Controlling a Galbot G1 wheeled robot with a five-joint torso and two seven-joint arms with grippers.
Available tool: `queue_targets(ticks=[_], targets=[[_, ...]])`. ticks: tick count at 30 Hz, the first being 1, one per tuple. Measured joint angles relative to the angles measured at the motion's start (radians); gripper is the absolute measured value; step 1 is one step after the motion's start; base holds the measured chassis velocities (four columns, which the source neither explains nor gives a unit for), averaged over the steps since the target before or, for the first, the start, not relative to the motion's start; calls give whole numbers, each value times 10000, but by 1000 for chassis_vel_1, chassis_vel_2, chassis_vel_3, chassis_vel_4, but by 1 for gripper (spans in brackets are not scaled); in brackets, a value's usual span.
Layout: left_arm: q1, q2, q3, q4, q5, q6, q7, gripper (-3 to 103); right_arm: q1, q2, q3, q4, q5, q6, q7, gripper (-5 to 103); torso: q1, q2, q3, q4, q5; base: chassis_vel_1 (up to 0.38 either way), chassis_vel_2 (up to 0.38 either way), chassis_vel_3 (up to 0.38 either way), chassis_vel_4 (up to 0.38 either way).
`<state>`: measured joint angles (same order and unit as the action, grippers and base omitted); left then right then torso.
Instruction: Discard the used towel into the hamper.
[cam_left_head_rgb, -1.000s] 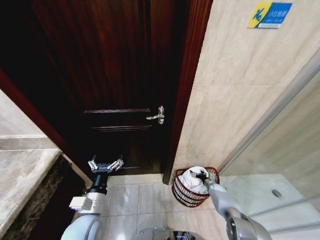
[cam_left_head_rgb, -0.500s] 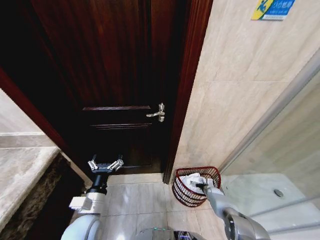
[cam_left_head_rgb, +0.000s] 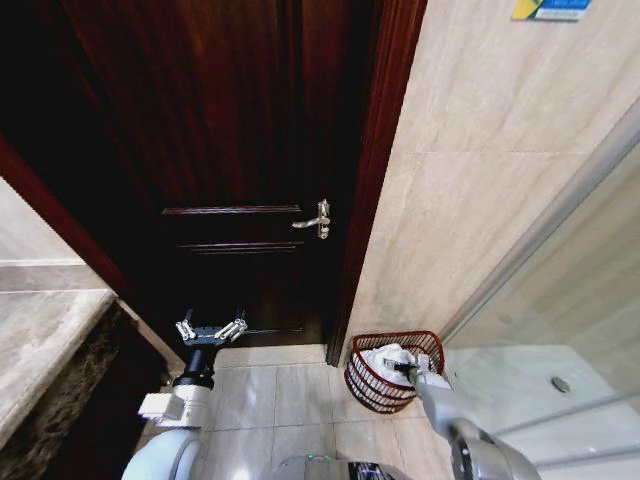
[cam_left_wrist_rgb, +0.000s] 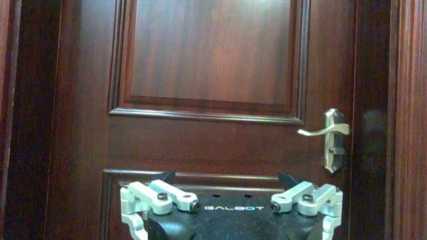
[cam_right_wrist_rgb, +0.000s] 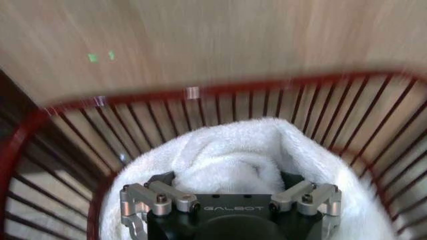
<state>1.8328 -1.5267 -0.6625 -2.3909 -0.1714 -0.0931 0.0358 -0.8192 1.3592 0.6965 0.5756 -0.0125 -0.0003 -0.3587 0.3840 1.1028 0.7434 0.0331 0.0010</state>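
Fingers (cam_right_wrist_rgb: 163, 181) of the right gripper (cam_right_wrist_rgb: 227, 187) stand spread apart over the white towel (cam_right_wrist_rgb: 227, 155), whose folds bulge up between them; nothing is clamped. Head view: the right gripper (cam_left_head_rgb: 404, 369) sits within the rim of the hamper (cam_left_head_rgb: 372, 385), at about 5 o'clock from the door handle (cam_left_head_rgb: 318, 220) and at the foot of the tiled wall (cam_left_head_rgb: 470, 180). The towel (cam_left_head_rgb: 388, 357) lies heaped inside the hamper, resting against its wire wall (cam_right_wrist_rgb: 60, 145).

Change: one second ago the towel rose in a mound above the rim with the gripper on top of it; now the mound is lower and the gripper is farther down in the basket. The whole head view has also shifted slightly, the handle and wall sign sitting elsewhere, which is camera motion. Judgement: the towel has been released into the hamper, so the discarding appears essentially done.

Left gripper (cam_left_head_rgb: 211, 331): held idle at about 7 o'clock from the handle, facing the dark wooden door (cam_left_wrist_rgb: 213, 65), fingers (cam_left_wrist_rgb: 167, 192) apart and empty.
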Motion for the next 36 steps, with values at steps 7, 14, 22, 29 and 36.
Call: queue_targets(ticks=[7, 14, 22, 29, 36], targets=[[0, -3, 0, 0, 0, 0, -1, 100, -3433, -378, -468, 5216, 1085, -927, 183, 100, 8, 35, 11, -6, -16, 0, 0, 0, 0], [0, -1, 0, 0, 0, 0, 0, 100, -5625, -278, -171, 7765, 1596, -721, 342, 100, 25, 64, 30, -5, -8, 0, 0, 0, 0], [1, -2, 0, 0, 0, 0, -1, 100, -7264, 152, 206, 9991, 1902, 16, 746, 100, 37, 92, 44, -2, -10, 0, 0, 0, 0], [1, -1, 0, 0, 0, 0, -1, 100, -8292, 550, 348, 11519, 1904, 668, 948, 100, 46, 107, 54, -2, -10, 0, 0, 0, 0], [0, -2, 0, 0, 0, 0, 0, 100, -9451, 1206, -3, 14015, 1541, 1049, 1335, 100, 49, 120, 59, 0, -13, 0, 0, 0, 0]])
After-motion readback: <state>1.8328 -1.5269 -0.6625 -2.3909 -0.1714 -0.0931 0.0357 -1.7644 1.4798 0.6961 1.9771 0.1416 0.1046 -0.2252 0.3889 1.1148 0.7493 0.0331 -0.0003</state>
